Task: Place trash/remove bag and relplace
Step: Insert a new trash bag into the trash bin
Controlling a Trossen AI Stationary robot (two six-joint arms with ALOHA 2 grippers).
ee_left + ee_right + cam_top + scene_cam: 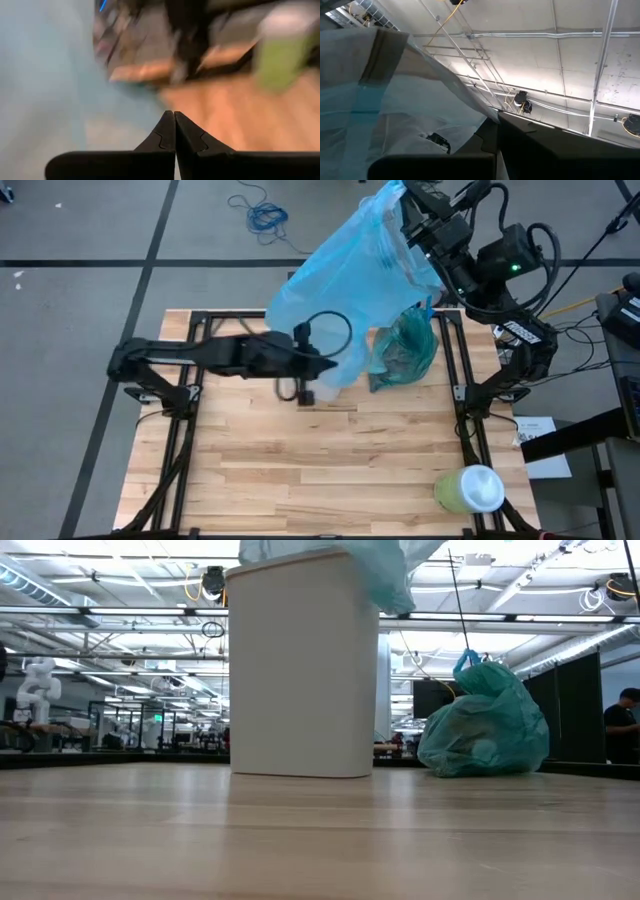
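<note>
Pincer (408, 210) on right arm grips sky-blue bag (345, 275).

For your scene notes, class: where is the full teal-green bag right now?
In the high view the teal-green bag sits on the table toward its far right, beside the sky-blue bag; in the low view it rests right of the white bin.

Pale butcher-block wooden table (300, 480) carrying a tied teal-green translucent plastic bag (405, 352) at one o'clock, white bin (300, 665) beside it, pale-green white-topped container (468, 489) at four o'clock.

Grey floor (80, 310) with dark lines, blue cable (262, 215), bright ceiling lights (120, 585)
</note>
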